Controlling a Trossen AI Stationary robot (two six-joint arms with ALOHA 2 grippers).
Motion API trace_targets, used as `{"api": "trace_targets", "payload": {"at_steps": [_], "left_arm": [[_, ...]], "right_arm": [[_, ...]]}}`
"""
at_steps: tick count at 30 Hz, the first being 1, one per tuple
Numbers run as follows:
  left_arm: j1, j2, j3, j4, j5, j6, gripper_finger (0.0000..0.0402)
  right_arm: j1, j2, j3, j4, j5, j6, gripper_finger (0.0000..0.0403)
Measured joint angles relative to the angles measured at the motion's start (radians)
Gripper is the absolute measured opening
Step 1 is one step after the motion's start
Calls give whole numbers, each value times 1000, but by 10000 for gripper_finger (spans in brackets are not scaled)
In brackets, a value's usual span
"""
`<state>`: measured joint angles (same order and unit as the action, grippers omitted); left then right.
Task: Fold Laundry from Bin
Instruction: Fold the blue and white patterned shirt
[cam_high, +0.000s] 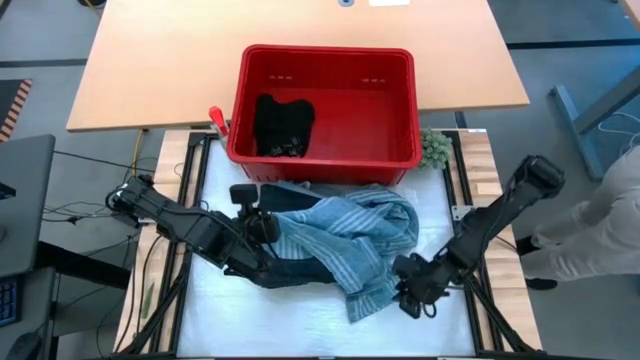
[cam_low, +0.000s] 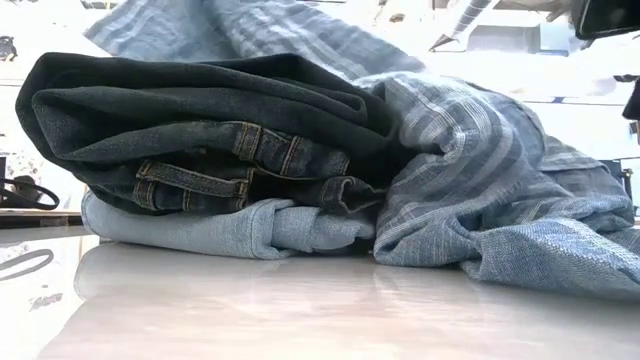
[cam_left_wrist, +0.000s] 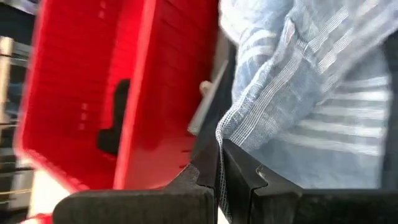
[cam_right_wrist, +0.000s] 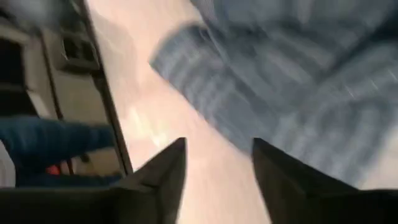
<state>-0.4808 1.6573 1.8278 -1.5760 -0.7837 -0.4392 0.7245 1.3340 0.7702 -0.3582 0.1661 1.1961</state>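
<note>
The red bin (cam_high: 325, 105) stands at the table's far side with a black garment (cam_high: 283, 123) lying in it. In front of it a blue-white striped garment (cam_high: 345, 240) lies heaped over dark denim (cam_low: 200, 120) and a light blue piece (cam_low: 230, 228). My left gripper (cam_high: 266, 226) is shut on the striped garment's left end. My right gripper (cam_right_wrist: 217, 165) stands open just off the garment's near right edge (cam_right_wrist: 186, 56), with nothing between its fingers. My left gripper pinches an edge of the striped garment (cam_left_wrist: 229, 132) between its two shut fingertips (cam_left_wrist: 208, 163), coming from the table's left and slanting down. That end is raised above the denim pile (cam_low: 190, 25). The rest of the garment lies slack on the pile and the table.
A small green fuzzy lump (cam_high: 433, 148) sits by the bin's right near corner. A red-handled tool (cam_high: 217, 118) lies at the bin's left. A wooden table (cam_high: 160, 70) lies beyond. A person (cam_high: 600, 215) stands at the right. White table surface (cam_high: 250, 320) shows near the front.
</note>
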Motion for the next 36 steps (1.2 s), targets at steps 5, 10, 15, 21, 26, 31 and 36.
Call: {"api": "trace_targets", "payload": {"at_steps": [5, 10, 15, 21, 26, 31, 36], "left_arm": [[-4, -10, 0, 6, 78, -12, 0], [-11, -15, -1, 7, 129, -16, 0], [-25, -16, -1, 9, 133, -20, 0], [-38, -16, -1, 17, 133, -28, 0], [-44, -16, -1, 20, 105, -38, 0], [-55, -24, -1, 132, 20, -27, 0], [-80, -53, -1, 625, 14, 296, 0]], "right_arm": [[-9, 91, -13, 86, 186, -11, 281], [-36, 168, -4, 110, 298, -42, 292], [-56, 224, 36, 113, 353, -87, 290], [-96, 239, 138, 109, 421, -252, 216], [-149, 230, 294, -88, 179, -397, 31], [-178, 205, 583, -523, -129, -493, 31], [-146, 205, 1011, -1015, -165, -580, 29]]}}
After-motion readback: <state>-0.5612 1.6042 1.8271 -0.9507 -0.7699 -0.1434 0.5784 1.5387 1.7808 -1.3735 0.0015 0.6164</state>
